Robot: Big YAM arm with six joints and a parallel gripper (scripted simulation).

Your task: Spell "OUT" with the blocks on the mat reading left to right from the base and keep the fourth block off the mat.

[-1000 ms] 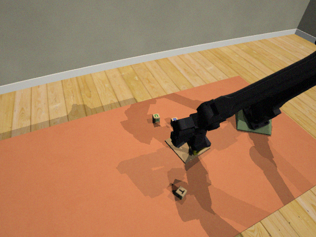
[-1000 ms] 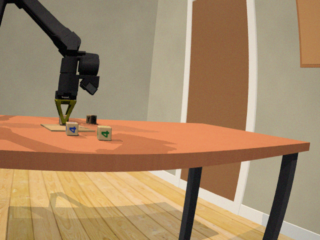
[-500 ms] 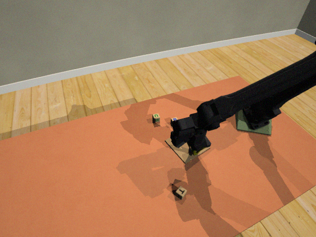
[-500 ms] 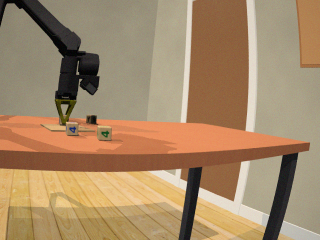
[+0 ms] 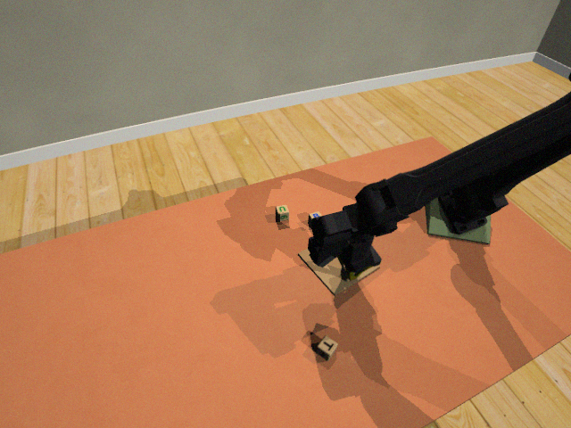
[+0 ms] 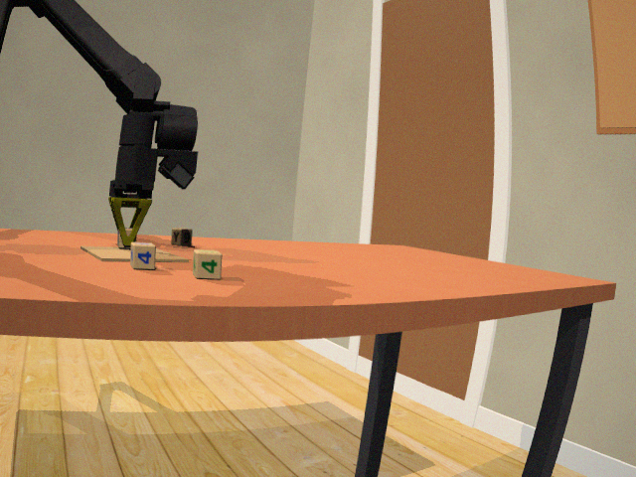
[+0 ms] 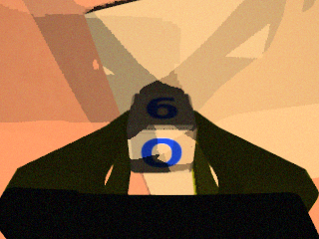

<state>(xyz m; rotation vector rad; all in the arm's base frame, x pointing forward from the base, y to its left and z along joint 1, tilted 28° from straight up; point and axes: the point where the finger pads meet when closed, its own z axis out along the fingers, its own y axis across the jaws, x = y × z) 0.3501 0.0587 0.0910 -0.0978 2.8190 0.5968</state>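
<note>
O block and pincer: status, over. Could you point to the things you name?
Pincer [image 6: 128, 243] [image 7: 161, 119] shut on O block [image 7: 160, 151], at mat [image 5: 329, 276] [image 6: 110, 254] [image 7: 145, 30]. T block [image 5: 327, 346] off mat. Nothing visibly blocking.

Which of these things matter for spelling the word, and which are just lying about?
For the job:
- O block, in the pincer
- T block
- green-lettered block, apparently U
- mat

Just about:
- blue-4 block, apparently spare

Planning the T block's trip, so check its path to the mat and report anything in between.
Nothing visible stands on the table between the T block and the mat. At the mat, though, the gripper, closed on the O block, could obstruct placement.
</note>
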